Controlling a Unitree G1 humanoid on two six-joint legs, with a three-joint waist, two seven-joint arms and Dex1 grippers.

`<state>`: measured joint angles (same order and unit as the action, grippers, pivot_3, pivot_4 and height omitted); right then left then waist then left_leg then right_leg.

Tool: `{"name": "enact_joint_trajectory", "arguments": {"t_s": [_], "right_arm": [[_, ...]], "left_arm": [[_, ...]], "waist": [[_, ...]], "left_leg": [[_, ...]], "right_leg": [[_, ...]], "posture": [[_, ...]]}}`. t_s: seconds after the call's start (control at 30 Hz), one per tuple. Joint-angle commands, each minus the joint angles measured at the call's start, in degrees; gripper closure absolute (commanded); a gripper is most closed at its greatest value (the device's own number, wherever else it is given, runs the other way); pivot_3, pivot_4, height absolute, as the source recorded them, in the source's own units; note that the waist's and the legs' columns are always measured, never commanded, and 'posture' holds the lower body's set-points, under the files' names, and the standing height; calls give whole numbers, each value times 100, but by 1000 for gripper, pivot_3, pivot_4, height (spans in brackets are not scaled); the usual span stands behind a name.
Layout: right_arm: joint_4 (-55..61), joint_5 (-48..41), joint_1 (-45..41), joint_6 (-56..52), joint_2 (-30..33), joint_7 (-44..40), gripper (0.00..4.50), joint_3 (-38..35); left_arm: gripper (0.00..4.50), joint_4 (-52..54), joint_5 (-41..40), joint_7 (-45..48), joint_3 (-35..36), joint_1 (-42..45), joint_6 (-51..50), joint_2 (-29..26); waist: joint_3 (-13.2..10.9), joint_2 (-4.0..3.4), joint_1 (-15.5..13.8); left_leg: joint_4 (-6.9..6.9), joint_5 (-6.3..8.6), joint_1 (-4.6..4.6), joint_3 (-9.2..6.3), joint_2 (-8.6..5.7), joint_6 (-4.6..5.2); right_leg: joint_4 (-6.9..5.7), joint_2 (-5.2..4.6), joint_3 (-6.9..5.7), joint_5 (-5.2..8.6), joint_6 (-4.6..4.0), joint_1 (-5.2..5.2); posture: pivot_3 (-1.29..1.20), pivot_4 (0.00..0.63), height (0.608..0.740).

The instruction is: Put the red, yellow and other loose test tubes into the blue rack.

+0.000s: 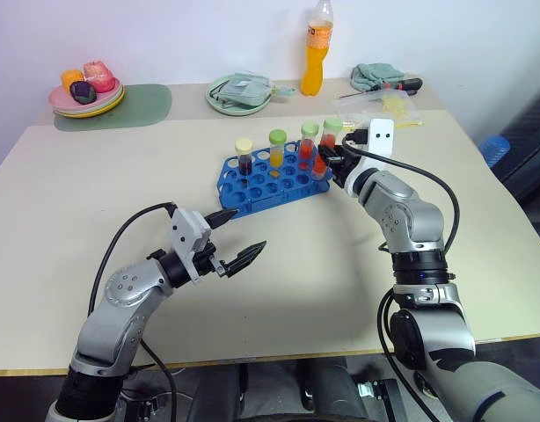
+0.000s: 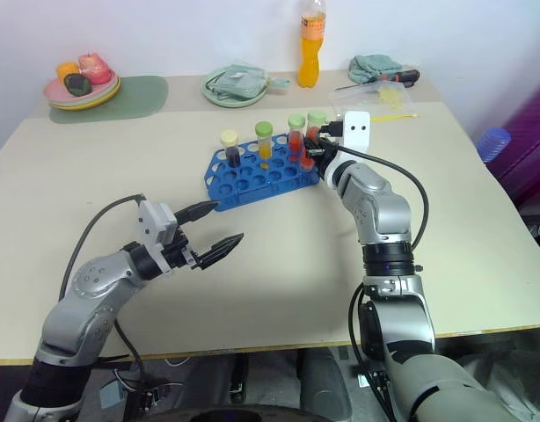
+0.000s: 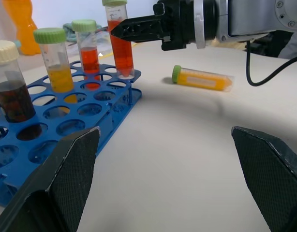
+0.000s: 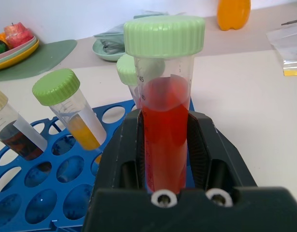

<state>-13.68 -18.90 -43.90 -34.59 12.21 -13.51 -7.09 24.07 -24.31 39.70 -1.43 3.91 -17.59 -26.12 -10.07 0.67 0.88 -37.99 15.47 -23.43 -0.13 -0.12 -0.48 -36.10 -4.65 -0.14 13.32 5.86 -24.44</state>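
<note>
Right gripper [image 4: 165,159] is clamped on a red tube [image 4: 164,135] at the near right corner of the blue rack [image 1: 252,189]. Hard to say whether the tube is fully seated. Next: lower it square into a hole and let go. Left gripper [image 1: 237,239] hangs wide open over the table. A yellow tube [image 3: 202,78] lies loose beside the rack.

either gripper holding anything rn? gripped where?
Right gripper holds the red tube by its body, below the green cap, at the rack. Left gripper is open, holding nothing.
</note>
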Motion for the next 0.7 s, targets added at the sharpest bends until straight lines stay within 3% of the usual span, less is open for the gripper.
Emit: {"name": "enact_joint_trajectory", "arguments": {"t_s": [0.03, 0.53, 0.63, 0.7], "right_arm": [[391, 58, 104, 415, -71, -208, 3493, 141], [-144, 927, 933, 2587, -390, -186, 3493, 530], [-208, 946, 933, 2747, -363, -215, 2308, 506], [-92, 1069, 951, 2810, -254, -283, 1268, 601]], "left_arm": [[0, 189, -18, -11, 30, 23, 15, -34], [0, 218, -48, 2, 83, 75, -60, -90], [0, 209, -49, 10, 92, 72, -46, -111], [0, 188, -58, 27, 117, 61, -23, -127]], "waist": [[0, 0, 3], [0, 0, 12], [0, 0, 4], [0, 0, 2]], "left_leg": [[0, 0, 0, 0, 0, 0], [2, 0, 0, -1, 1, 0], [1, 0, 0, -1, 1, 0], [1, 0, 0, -1, 1, 0]], "right_leg": [[0, 0, 0, 0, 0, 0], [1, 2, 0, 0, 0, -1], [0, 1, 0, 0, 0, 0], [1, 1, 0, 0, 0, 0]], "posture": [[0, 150, 740], [0, 150, 740], [0, 150, 740], [0, 150, 740]]}}
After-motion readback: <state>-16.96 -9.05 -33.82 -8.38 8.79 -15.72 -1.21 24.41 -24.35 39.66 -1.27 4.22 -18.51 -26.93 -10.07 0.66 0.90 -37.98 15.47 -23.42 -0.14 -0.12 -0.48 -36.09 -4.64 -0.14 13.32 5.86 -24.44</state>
